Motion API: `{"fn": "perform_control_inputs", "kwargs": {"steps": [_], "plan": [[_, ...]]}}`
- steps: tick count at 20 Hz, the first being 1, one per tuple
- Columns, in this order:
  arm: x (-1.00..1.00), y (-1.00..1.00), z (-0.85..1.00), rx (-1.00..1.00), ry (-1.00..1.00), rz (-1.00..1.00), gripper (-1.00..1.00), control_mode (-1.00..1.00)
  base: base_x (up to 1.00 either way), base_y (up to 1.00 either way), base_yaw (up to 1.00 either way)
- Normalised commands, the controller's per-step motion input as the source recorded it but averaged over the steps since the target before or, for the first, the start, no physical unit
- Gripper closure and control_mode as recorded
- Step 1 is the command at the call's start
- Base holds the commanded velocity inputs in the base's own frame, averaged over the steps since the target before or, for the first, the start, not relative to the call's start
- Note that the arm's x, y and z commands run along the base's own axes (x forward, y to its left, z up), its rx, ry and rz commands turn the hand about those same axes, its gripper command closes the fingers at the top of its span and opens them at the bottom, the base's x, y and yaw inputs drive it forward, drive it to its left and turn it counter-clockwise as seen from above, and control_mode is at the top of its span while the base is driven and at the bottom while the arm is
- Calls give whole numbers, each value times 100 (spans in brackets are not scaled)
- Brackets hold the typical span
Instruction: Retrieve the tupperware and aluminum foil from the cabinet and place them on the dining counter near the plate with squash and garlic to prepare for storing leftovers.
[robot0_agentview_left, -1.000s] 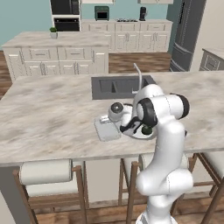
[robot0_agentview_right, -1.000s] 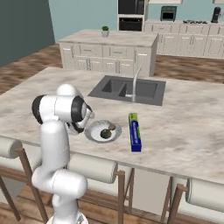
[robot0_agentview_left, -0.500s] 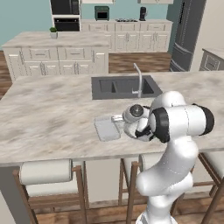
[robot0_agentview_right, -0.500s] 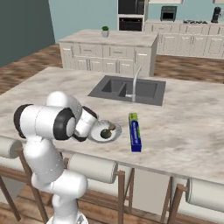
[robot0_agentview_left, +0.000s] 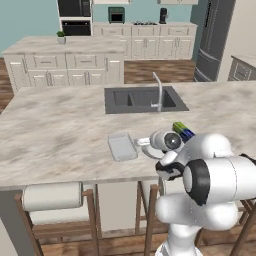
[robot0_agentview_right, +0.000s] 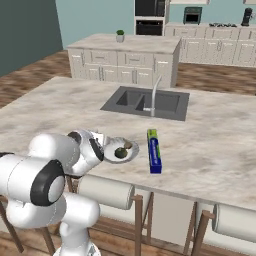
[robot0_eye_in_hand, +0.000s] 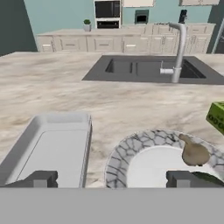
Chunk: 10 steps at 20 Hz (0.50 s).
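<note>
A large kitchen island with a pale beige-grey marbled stone top (robot0_agentview_left: 55, 130), the dining counter, carries a dark inset sink (robot0_agentview_left: 142, 99) and a slim steel faucet (robot0_agentview_left: 158, 91).

The small, shallow, pale translucent grey tupperware container (robot0_agentview_left: 122, 146) with rounded corners lies flat on the stone near the front edge. Just beside it, apart from it, sits a round plate with a grey mottled rim and white centre (robot0_eye_in_hand: 153, 164). On the plate rest a small tan garlic bulb (robot0_eye_in_hand: 194, 153) and a dark green squash (robot0_agentview_right: 120, 152). On the plate's far side from the container lies the long, slim dark blue aluminum foil carton with a bright green end (robot0_agentview_right: 154, 150), flat on the counter, its length running from the front edge towards the sink.

The white arm's two-finger gripper (robot0_eye_in_hand: 113, 178) hangs low over the front edge of the counter, looking across the stone. Its two dark fingertips (robot0_eye_in_hand: 41, 178) stand well spread and hold nothing; one tip sits before the container and the other before the plate. From the base cameras the hand is mostly hidden behind the arm, so its height above the counter is hard to judge.

Stools with pale cylindrical cushions (robot0_agentview_right: 106, 191) stand under the counter's front edge. Cream cabinets (robot0_agentview_left: 145, 47) line the far wall.
</note>
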Motion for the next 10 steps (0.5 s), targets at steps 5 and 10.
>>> {"fn": "perform_control_inputs", "kwargs": {"steps": [5, 10], "plan": [[-2, -1, 100, -3, 12, 0, -100, -100, 0, 0, 0], [-34, -4, 100, -8, 28, 0, -100, -100, 0, 0, 0]]}}
